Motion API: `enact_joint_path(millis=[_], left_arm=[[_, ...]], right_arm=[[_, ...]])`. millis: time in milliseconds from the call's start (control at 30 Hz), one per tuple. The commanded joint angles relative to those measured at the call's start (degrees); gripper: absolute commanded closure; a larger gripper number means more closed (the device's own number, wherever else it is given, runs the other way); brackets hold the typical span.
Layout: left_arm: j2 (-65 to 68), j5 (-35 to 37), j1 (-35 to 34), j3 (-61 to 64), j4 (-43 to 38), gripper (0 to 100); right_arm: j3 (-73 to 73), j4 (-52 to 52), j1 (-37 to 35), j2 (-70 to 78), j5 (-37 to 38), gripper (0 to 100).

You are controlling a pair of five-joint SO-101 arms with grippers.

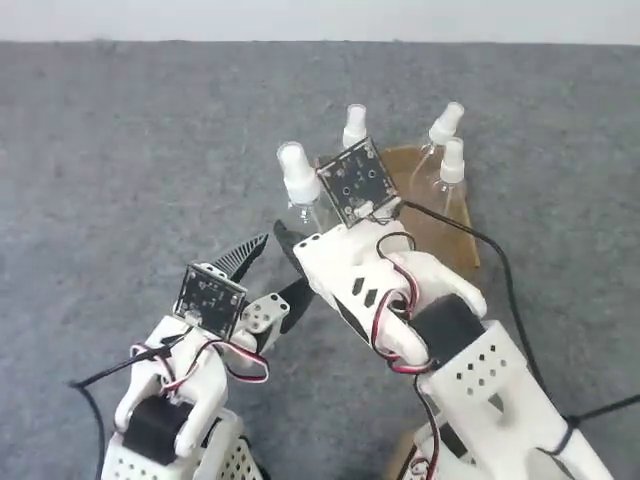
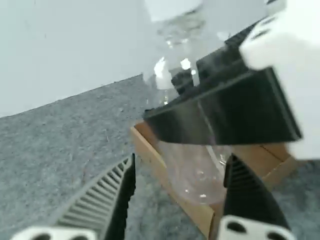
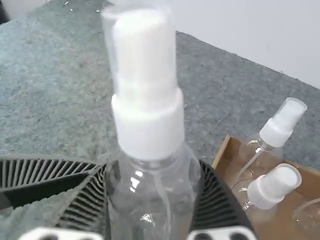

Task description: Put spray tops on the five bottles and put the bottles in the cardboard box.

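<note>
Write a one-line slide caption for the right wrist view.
Right gripper clamps a spray-topped bottle near the cardboard box.

Lab bench: grey felt tabletop [image 1: 120, 150], white wall [image 1: 300, 20].

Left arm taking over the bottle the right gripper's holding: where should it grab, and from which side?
Probably the wide lower part of the spray top, above the right gripper. The bottle stands upright and that gripper's fingers cover both sides of its clear body, leaving the top free. Bring the open left gripper in level, from the side away from the box.
</note>
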Motion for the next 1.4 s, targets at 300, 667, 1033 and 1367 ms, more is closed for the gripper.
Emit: enact_joint_path(millis=[300,667,1033,1367], left_arm=[[-0.4,0.4,-0.2,0.6,-1.6,74],[-0.4,0.7,-7.0,1.3,-4.7,100],[-0.4,0.7,-7.4,3.6,-7.4,99],[-0.4,0.7,-7.4,3.6,-7.2,99]], right_arm=[[-4.6,4.9,17.0,-3.6,5.7,99.2],[16.4,-6.9,24.7,-12.8,6.3,99.2],[29.9,-24.7,25.1,-13.0,0.6,99.2],[36.9,-33.5,25.2,-11.0,0.9,99.2]])
